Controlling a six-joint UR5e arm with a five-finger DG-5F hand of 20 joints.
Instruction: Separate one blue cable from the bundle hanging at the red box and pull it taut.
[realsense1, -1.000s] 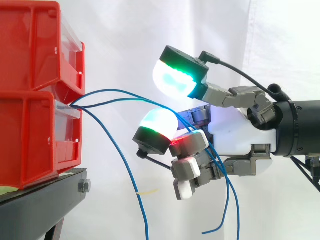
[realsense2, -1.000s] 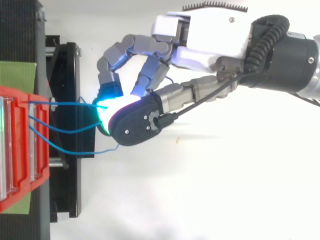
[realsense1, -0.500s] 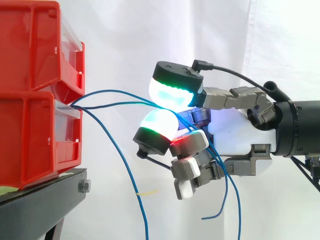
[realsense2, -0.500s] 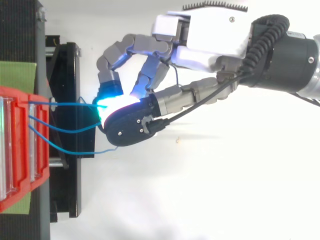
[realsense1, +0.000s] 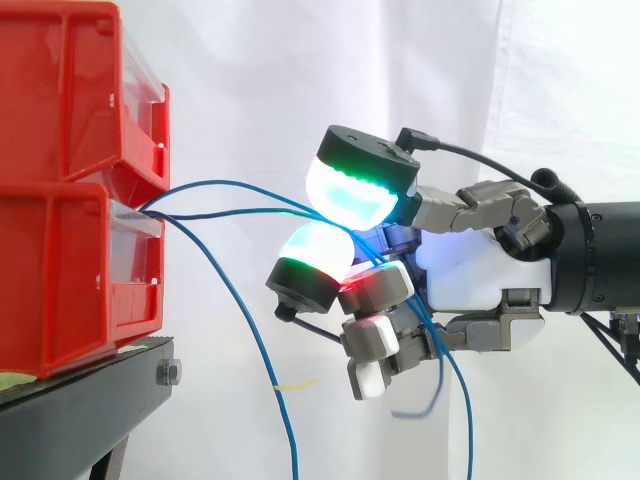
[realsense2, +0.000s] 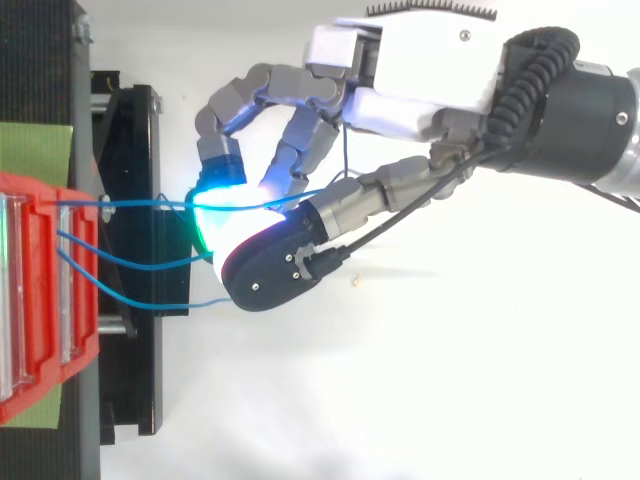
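Three thin blue cables leave the gap between the stacked red bins (realsense1: 60, 270) at the left. The top cable (realsense1: 230, 182) and the one below it (realsense1: 230, 211) run right into my hand (realsense1: 470, 270). They pass between the green-glowing thumb pad (realsense1: 355, 190) and a curled finger's pad (realsense1: 315, 250), which pinch them, then drop behind the fingers. The third cable (realsense1: 250, 335) hangs free, down past the stand. From above, one cable (realsense2: 130, 204) runs straight from the bins (realsense2: 40, 300) into the hand (realsense2: 400, 80).
The bins rest on a black stand (realsense1: 90, 400) whose frame juts toward the hand (realsense2: 130, 150). A white curtain hangs behind. A green patch (realsense2: 35, 150) lies on the stand beside the bins. A small yellowish scrap (realsense2: 353, 283) lies on the white surface.
The thumb swung down onto the cables above the finger pad, and the hand stayed where it was. The loose cable ends below the hand have risen.
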